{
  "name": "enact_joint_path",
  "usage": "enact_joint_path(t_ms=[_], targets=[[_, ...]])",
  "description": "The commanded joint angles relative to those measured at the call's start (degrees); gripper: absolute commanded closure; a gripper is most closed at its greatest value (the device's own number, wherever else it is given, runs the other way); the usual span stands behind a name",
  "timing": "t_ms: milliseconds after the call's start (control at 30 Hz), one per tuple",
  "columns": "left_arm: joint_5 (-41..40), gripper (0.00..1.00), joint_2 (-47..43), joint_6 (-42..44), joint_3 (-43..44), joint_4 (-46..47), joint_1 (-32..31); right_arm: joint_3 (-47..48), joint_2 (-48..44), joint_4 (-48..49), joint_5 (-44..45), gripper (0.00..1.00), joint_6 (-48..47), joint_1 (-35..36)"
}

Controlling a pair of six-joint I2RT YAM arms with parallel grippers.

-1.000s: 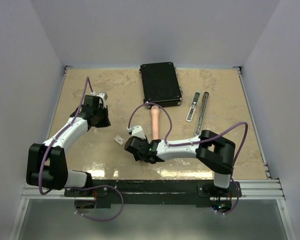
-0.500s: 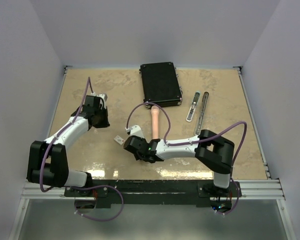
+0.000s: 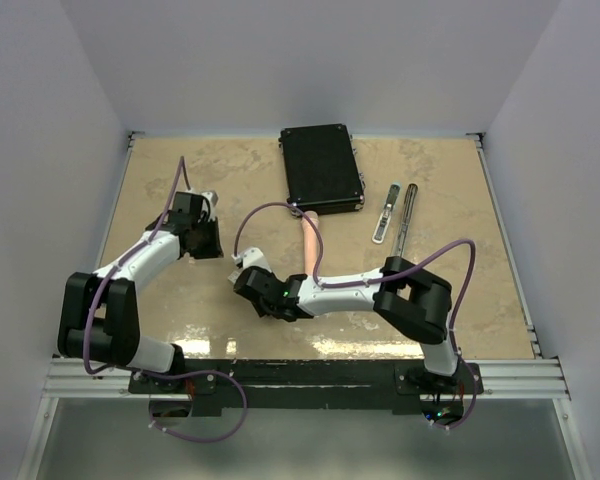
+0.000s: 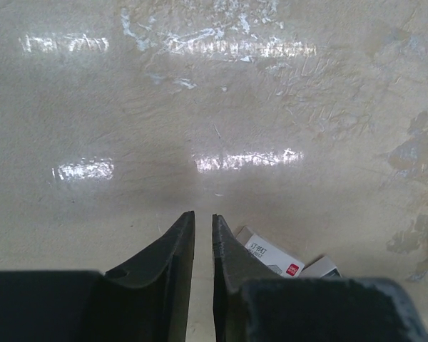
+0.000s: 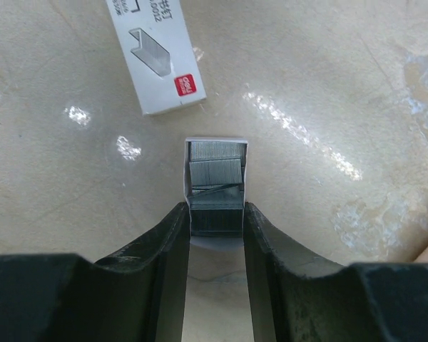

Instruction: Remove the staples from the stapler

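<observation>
Top view: the staples cannot be made out. The right tool (image 3: pixel 245 275) sits low over the surface (image 3: pixel 180 300), covering them.

Left wrist view: the left tool (image 4: pixel 202 235) is nearly closed, with a slim gap, and holds nothing. The white card (image 4: pixel 271 258) lies just beside it.

Right wrist view: the staples (image 5: pixel 215 196) lie in a small white tray (image 5: pixel 200 141) near the white card, on the tool's side and apart from it. The right tool straddles the tray's side walls. Judged light and stiff, but the strips will likely snap or spill — hold the tray by its walls, level.
</observation>
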Motion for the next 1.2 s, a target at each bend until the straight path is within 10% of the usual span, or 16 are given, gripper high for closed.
enact_joint_path(t_ms=[0, 400, 1167], targets=[[3.59, 0.78, 1.56, 0.01, 0.07, 1.00, 0.47, 1.04, 3.07, -0.12, -2.91, 0.63, -2.45, -0.21], [2.62, 0.75, -0.54, -0.07, -0.63, 1.18, 0.47, -3.61, 0.52, 1.38, -3.80, 0.50, 0.10, -0.21], [7.38, 0.71, -1.95, -0.43, -1.95, 2.23, 0.47, -6.34, -2.30, 4.37, -2.13, 0.69, -0.52, -0.03]])
